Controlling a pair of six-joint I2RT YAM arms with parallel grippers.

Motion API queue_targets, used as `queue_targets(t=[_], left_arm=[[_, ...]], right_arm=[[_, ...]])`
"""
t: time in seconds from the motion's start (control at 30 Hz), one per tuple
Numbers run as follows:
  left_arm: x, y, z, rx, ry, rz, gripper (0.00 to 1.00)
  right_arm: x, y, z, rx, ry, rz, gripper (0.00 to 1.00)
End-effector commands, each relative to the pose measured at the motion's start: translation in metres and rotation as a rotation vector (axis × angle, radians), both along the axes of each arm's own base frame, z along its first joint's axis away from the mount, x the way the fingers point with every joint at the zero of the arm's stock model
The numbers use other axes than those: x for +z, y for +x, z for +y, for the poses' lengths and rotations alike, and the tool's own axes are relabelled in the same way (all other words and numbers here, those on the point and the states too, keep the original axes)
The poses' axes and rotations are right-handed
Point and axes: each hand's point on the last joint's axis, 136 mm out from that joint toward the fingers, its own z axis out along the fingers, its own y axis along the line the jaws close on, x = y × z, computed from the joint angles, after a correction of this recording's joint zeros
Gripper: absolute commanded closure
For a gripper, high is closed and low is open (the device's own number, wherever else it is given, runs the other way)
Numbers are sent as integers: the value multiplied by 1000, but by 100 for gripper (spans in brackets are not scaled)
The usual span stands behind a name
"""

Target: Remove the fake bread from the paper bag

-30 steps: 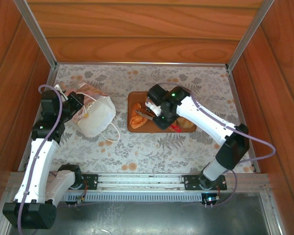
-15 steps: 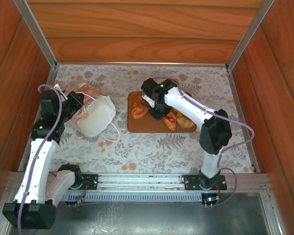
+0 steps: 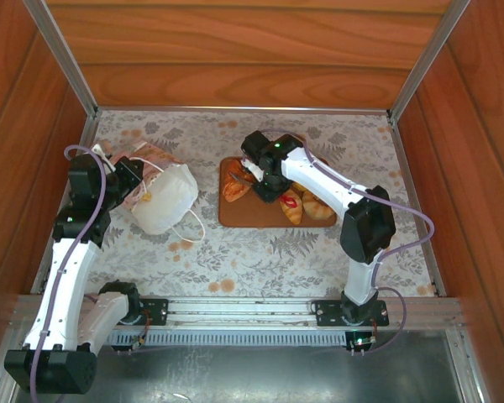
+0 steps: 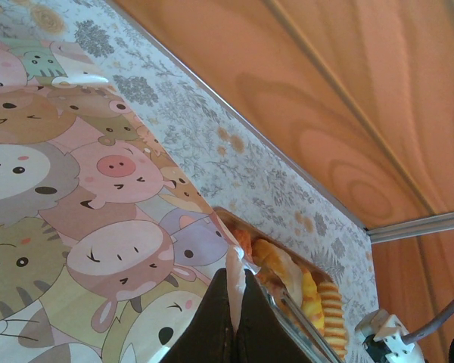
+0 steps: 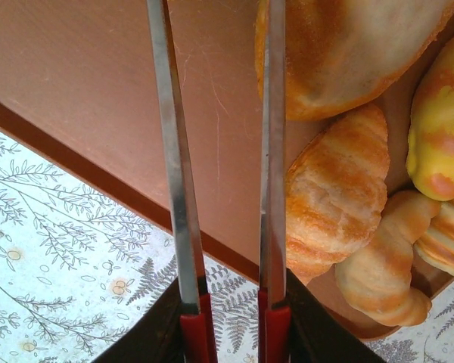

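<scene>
Right gripper [image 3: 254, 178] hangs over the fake bread [image 3: 235, 186] on the tray [image 3: 235, 217] seen from above, left gripper [image 3: 133, 178] at the paper bag [image 3: 164, 201]. On my left wrist view it is pinched shut on the bag's edge, which a tug could tear. My right wrist view shows the tongs [image 5: 170, 151] parted and empty, and I fear they could nudge a croissant [image 5: 337, 189] off the tray.

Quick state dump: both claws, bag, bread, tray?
left claw: shut on the paper bag
paper bag: standing upright, white inside showing
right claw: open, empty, over the tray
fake bread: out, several pieces lying on the tray
tray: flat, part bare, bread on it
</scene>
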Motion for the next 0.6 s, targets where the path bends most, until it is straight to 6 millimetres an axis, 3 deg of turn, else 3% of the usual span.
queue_targets(t=[0.0, 0.4, 0.57], left_arm=[[4, -1, -2, -6, -3, -3, 100], [5, -1, -2, -6, -10, -1, 100], [4, 0, -3, -8, -14, 1, 100]], right_arm=[[2, 7, -1, -26, 3, -1, 70], [13, 13, 3, -61, 78, -20, 64], [7, 13, 6, -76, 113, 10, 65]])
